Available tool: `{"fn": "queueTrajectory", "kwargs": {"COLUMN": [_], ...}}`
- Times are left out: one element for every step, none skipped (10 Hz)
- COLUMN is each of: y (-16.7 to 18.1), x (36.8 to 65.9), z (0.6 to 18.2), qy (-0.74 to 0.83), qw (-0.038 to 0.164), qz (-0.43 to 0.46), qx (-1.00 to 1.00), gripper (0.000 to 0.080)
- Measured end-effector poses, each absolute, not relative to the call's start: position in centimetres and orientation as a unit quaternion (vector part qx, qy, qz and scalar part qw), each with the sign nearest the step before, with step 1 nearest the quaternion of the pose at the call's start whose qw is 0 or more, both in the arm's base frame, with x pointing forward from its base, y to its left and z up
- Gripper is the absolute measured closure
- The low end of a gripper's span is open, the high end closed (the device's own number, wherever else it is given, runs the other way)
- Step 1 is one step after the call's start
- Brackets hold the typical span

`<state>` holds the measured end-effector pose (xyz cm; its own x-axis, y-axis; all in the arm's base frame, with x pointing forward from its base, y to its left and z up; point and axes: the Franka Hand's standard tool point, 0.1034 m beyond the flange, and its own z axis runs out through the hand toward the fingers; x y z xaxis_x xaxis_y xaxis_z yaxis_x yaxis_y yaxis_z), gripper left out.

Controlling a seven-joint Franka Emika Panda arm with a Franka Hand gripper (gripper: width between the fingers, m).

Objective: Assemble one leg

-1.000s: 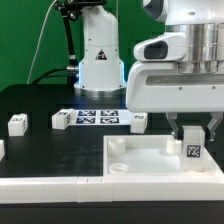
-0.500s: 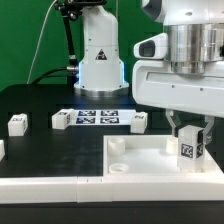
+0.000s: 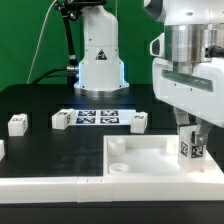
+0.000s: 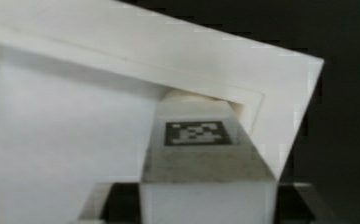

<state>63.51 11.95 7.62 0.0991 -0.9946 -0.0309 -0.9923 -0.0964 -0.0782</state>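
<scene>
Your gripper [image 3: 191,138] is clamped on the leg [image 3: 190,147], holding it upright over the tabletop's [image 3: 140,160] corner at the exterior view's right. In the wrist view the leg [image 4: 202,140] points into that corner.

Exterior view: low, frontal, near table. Wrist view: close, down onto leg [image 4: 198,140]; shared.

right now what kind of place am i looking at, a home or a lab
Most likely a robotics lab bench, not a home. A black table carries a marker board of printed tags, a green backdrop hangs behind, and the gripper holds a tagged leg over a white tabletop panel.
</scene>
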Motion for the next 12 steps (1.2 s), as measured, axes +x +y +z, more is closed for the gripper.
{"fn": "queueTrajectory", "kwargs": {"y": [11.9,11.88,11.94,12.0,11.99,11.9,11.82,11.79,11.69,11.61,11.59,11.81], "x": [63.52,63.51,63.53,63.56,63.59,63.61,63.63,63.65,63.65,63.64,63.62,63.58], "z": [7.62,7.61,7.6,7.59,7.6,7.61,7.61,7.62,7.61,7.61,7.62,7.59], "qy": [0.708,0.748,0.777,0.798,0.811,0.817,0.817,0.823,0.825,0.827,0.827,0.829], "qw": [0.045,0.052,0.054,0.056,0.057,0.058,0.058,0.059,0.059,0.059,0.059,0.061], "qz": [-0.007,0.003,0.007,0.01,0.012,0.013,0.013,0.014,0.013,0.013,0.012,0.015], "qx": [-0.704,-0.662,-0.627,-0.6,-0.582,-0.574,-0.573,-0.565,-0.562,-0.559,-0.56,-0.555], "gripper": [0.0507,0.0507,0.0507,0.0507,0.0507,0.0506,0.0506,0.0506,0.0506,0.0506,0.0506,0.0432]}}
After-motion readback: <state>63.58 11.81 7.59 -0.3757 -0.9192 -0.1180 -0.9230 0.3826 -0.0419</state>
